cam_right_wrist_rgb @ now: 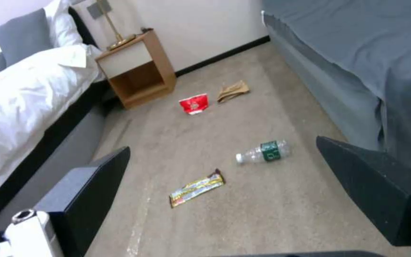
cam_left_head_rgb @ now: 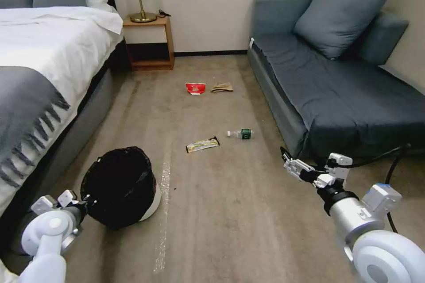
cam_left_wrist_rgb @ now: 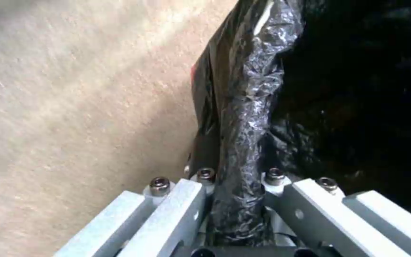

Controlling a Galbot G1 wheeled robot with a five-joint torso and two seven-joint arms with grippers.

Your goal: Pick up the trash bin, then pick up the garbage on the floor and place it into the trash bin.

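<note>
The trash bin (cam_left_head_rgb: 119,185), lined with a crinkly black bag, is tilted at the lower left beside the bed, its white base turned to the right. My left gripper (cam_left_head_rgb: 86,203) is shut on its rim; the left wrist view shows the fingers (cam_left_wrist_rgb: 186,200) clamping the bag-covered rim (cam_left_wrist_rgb: 248,107). The garbage lies on the carpet ahead: a clear bottle (cam_left_head_rgb: 240,133) (cam_right_wrist_rgb: 265,152), a yellow-black wrapper (cam_left_head_rgb: 202,144) (cam_right_wrist_rgb: 197,187), a red-white packet (cam_left_head_rgb: 195,88) (cam_right_wrist_rgb: 194,103) and tan paper (cam_left_head_rgb: 222,87) (cam_right_wrist_rgb: 233,91). My right gripper (cam_left_head_rgb: 287,161) (cam_right_wrist_rgb: 222,146) hovers open, right of the bottle, holding nothing.
A bed (cam_left_head_rgb: 40,75) runs along the left and a dark sofa (cam_left_head_rgb: 336,93) along the right, leaving a carpet lane between. A wooden nightstand (cam_left_head_rgb: 148,42) with a lamp stands at the far wall. A pale tape strip (cam_left_head_rgb: 163,212) marks the floor.
</note>
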